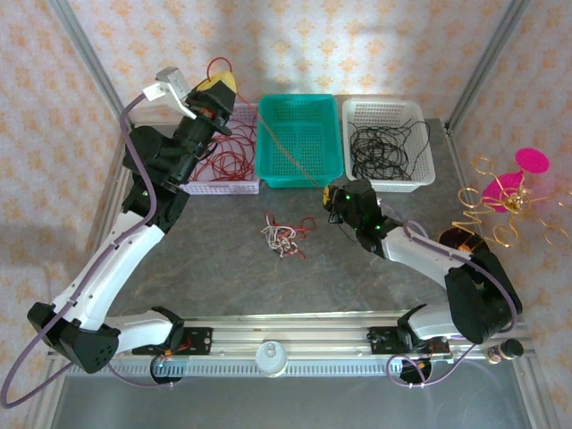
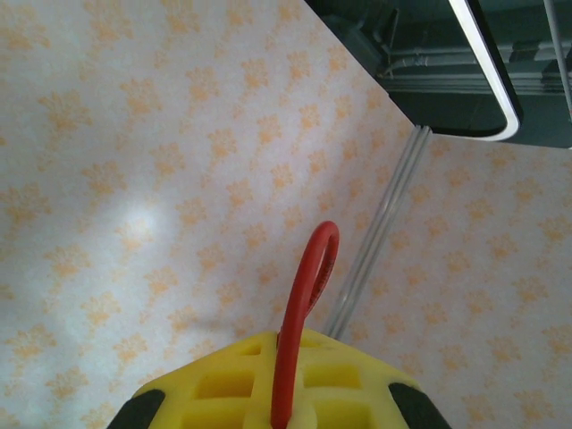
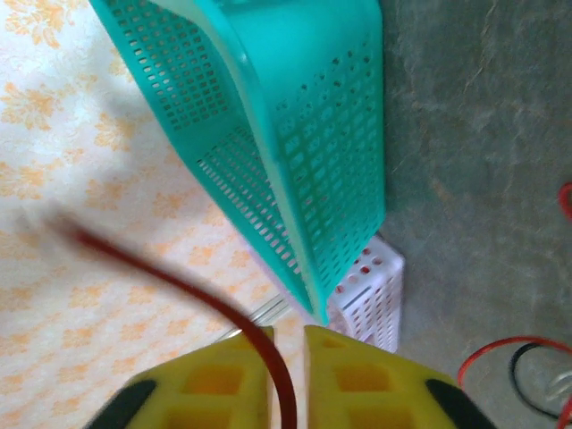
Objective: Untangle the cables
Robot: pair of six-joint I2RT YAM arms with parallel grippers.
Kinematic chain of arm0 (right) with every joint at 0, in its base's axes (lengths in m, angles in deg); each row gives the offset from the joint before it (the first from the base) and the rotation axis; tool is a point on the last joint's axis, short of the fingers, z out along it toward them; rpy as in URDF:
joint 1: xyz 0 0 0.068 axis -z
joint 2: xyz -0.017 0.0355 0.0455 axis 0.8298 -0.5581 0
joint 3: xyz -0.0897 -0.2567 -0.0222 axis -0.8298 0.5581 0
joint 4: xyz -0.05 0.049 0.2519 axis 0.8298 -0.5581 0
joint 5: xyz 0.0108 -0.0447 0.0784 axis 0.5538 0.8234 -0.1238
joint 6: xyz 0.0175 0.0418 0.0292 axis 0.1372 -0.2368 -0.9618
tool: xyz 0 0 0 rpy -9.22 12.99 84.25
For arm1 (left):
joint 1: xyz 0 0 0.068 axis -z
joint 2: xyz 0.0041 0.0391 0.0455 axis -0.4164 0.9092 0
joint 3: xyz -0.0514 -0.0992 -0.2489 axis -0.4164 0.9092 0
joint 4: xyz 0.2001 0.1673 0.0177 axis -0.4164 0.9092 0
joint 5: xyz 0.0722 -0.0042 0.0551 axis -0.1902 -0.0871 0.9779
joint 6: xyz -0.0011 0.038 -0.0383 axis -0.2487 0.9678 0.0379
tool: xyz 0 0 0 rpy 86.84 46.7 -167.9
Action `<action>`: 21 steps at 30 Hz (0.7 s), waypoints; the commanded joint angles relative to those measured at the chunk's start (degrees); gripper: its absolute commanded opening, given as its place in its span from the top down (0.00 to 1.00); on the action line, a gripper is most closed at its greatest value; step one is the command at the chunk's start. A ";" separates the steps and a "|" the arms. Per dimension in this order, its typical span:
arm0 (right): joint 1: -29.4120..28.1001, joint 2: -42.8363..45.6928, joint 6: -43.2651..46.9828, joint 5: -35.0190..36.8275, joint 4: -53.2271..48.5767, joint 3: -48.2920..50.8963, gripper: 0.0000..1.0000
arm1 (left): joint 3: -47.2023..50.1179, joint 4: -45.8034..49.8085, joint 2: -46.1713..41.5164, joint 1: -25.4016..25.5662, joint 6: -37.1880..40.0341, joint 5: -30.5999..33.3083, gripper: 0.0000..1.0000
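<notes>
My left gripper (image 1: 220,85) is raised at the back left, above the pale basket, and shut on a red cable (image 1: 218,64) whose loop sticks up out of its yellow fingers (image 2: 241,384). In the left wrist view the red cable (image 2: 308,277) is pinched at the left gripper (image 2: 286,344). The strand (image 1: 281,147) runs taut across the teal basket down to my right gripper (image 1: 329,197). There the red cable (image 3: 179,281) passes through the right gripper (image 3: 288,338), whose jaws stand slightly apart with a gap beside it. A small clump of red, white and black cables (image 1: 281,235) lies on the table.
Three baskets line the back: a pale one (image 1: 223,186) with red cables, a teal one (image 1: 299,177), and a white one (image 1: 393,181) with black cables. A gold wire ornament with a pink top (image 1: 500,197) stands at the right edge. The teal basket (image 3: 295,134) is close to my right gripper.
</notes>
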State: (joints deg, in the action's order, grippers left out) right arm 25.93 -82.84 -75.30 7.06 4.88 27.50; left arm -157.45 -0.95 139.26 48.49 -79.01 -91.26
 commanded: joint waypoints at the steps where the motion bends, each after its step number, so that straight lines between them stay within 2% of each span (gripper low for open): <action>1: 0.95 0.39 4.38 2.73 -8.53 -0.58 0.71 | -2.57 -5.72 -1.27 -0.43 1.73 3.38 1.00; 6: 1.43 2.39 24.40 11.44 -19.43 -9.21 0.54 | -1.89 -4.66 -0.91 -0.41 0.95 4.24 1.00; 9: 2.85 4.80 42.91 13.36 -20.57 -13.42 0.47 | -1.88 -2.66 -0.71 -0.56 1.13 4.56 1.00; 12: 4.14 6.54 61.19 7.00 -17.56 -15.88 0.43 | -3.64 1.42 0.24 -0.66 2.24 4.69 1.00; 16: 4.50 5.96 80.67 -7.12 -19.14 -20.90 0.38 | -6.45 6.38 1.93 -1.54 2.68 4.48 1.00; 19: 4.53 4.19 88.16 -14.92 -23.28 -24.79 0.38 | -9.43 10.33 3.84 -2.87 2.71 3.40 1.00; 21: 4.49 3.20 89.72 -17.64 -24.67 -26.37 0.38 | -12.51 13.36 5.54 -3.93 3.42 3.16 1.00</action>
State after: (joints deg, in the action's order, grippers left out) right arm 30.63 -78.14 2.18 -2.10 -15.18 3.46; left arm -165.91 7.36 143.30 45.80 -77.38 -87.50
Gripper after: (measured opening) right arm 0.623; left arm 0.040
